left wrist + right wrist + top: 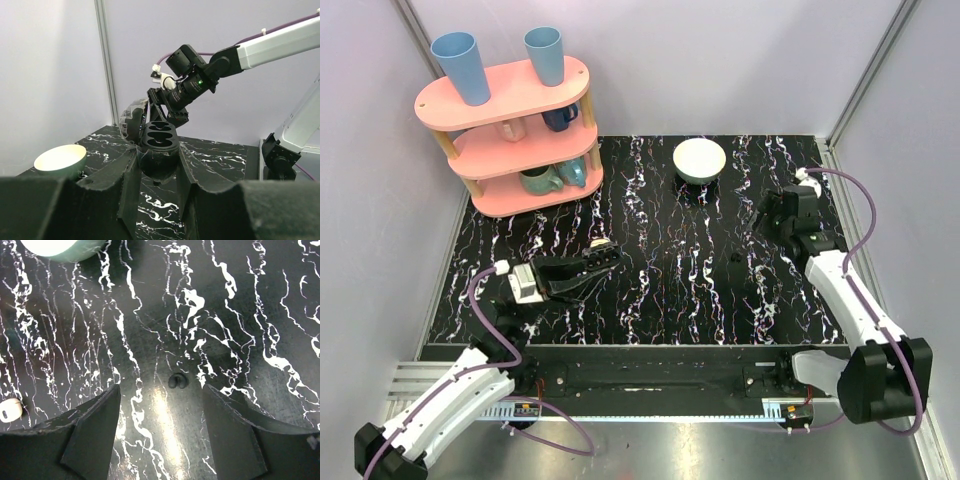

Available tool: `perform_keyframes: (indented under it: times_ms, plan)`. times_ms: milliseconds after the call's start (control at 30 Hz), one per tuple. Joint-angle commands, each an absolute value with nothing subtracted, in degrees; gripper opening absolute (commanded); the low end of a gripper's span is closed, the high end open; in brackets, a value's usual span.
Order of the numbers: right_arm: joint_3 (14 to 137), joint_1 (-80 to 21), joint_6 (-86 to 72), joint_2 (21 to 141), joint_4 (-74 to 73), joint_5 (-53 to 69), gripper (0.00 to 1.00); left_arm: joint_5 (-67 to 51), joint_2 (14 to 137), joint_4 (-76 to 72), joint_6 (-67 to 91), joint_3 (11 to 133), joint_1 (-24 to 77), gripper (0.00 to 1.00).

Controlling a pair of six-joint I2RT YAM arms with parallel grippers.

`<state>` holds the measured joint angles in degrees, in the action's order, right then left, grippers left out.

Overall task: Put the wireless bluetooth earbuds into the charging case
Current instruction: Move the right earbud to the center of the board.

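The left pincer (156, 170) pinches the open charging case (159, 139), its two wells facing up. The right pincer (161, 388) hangs spread above the small black earbuds (178, 381) on the table (260, 295), a whitish object (10, 410) lying well off to one side.

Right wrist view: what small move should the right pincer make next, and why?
Probably move down, toward the black earbuds, before closing. The open right pincer straddles only the small black earbuds, while a whitish object lies outside its finger. The charging case in the left pincer shows both sockets empty.
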<state>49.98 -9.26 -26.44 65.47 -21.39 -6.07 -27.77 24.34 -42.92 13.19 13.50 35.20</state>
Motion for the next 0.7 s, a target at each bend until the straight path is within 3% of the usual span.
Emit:
perform_keyframes:
  times_ms: [0, 667]
  plan:
    - [50.10, -6.24, -26.10, 67.49, -20.04, -0.35, 0.72, -27.68, 22.50, -43.16, 11.60, 15.91, 35.24, 0.00]
    - [52.30, -4.66, -26.54, 83.32, -16.88, 3.79, 0.61, -30.32, 24.88, -45.79, 13.89, 15.73, 35.33, 0.00]
